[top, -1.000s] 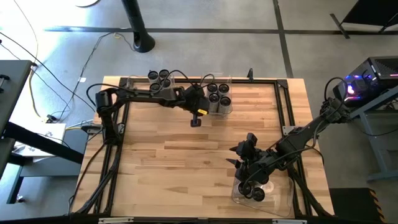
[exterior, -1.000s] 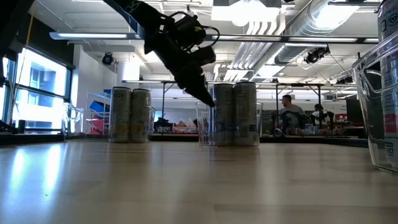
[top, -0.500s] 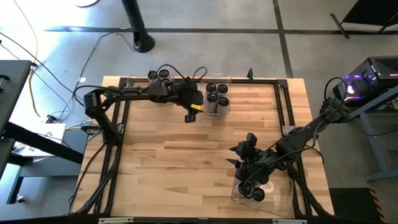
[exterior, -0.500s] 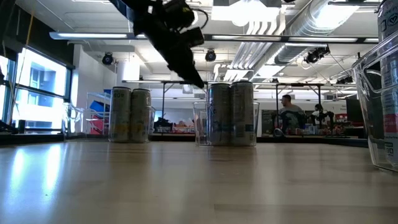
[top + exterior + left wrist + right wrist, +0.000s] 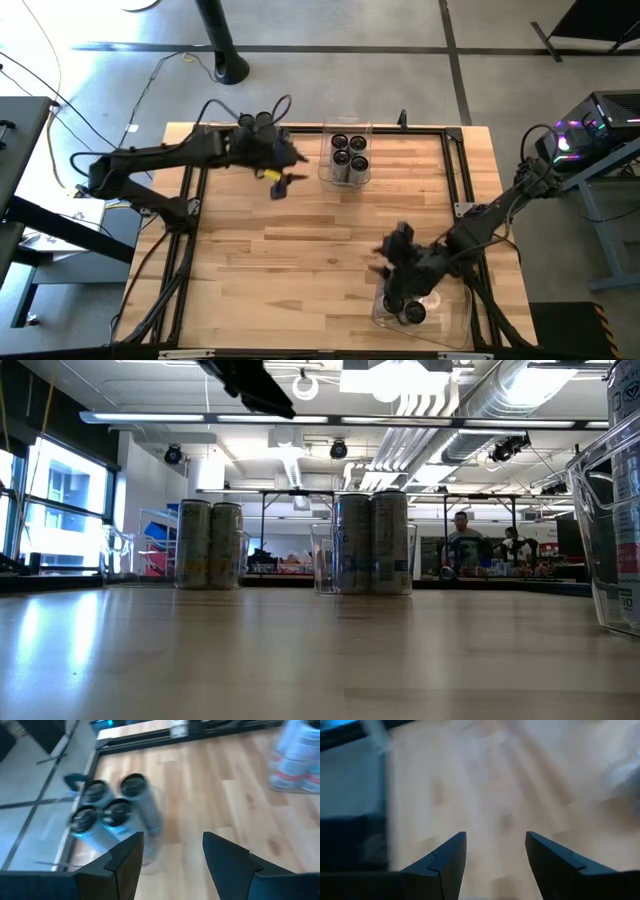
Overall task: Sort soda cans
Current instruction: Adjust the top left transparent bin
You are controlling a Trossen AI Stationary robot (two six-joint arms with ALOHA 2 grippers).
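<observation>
Left gripper (image 5: 283,181), jaws released and empty, hovers near 4 soda cans (image 5: 107,812) at the table's (image 5: 300,270) 11 o'clock; right gripper (image 5: 385,262), jaws released, at 5 o'clock.

Arms: two are counted: the left arm (image 5: 160,158) and the right arm (image 5: 480,225).
Grippers: two, one per arm: the left gripper (image 5: 172,837) and the right gripper (image 5: 495,836).
Clear bins: three are made out: the far left corner bin, the far bin (image 5: 325,160) and the near bin (image 5: 455,325).
Soda cans at the far left corner (image 5: 117,812): four are counted.
Soda cans in the far bin (image 5: 342,157): four dark tops are counted.
Soda cans in the near bin (image 5: 412,314): two tops are seen; the rest is hidden by the right arm.
People: one person (image 5: 461,538) is clearly counted in the room behind.
</observation>
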